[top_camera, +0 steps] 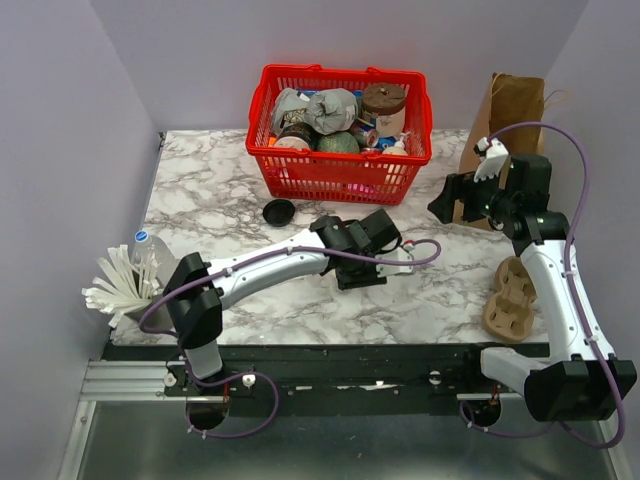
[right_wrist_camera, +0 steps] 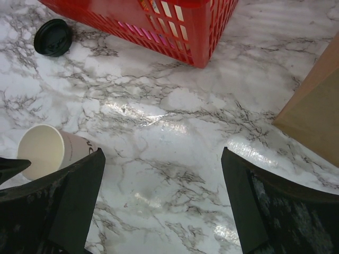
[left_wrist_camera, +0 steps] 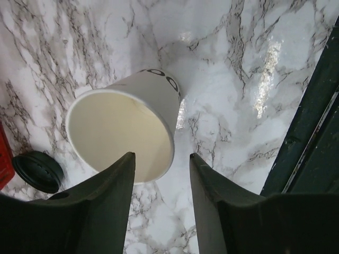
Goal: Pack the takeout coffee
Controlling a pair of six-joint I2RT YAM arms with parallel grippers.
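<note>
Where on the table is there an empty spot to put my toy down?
Bare marble lies left of the red basket and the black lid. Another free patch sits between the upright paper cup and the cup carrier. Crowded: the near-left corner with the water bottle, and the right edge by the brown bag.

Left gripper (left_wrist_camera: 161, 156) and right gripper (right_wrist_camera: 162, 153), both with jaws apart.

Honestly nothing properly readable here: the paper cup (left_wrist_camera: 119, 127) standing upright has dark print on its outer wall that looks like a couple of round letters or zeros, cut off by the curve, and the packaging in the red basket (top_camera: 340, 178) is too small to read.
</note>
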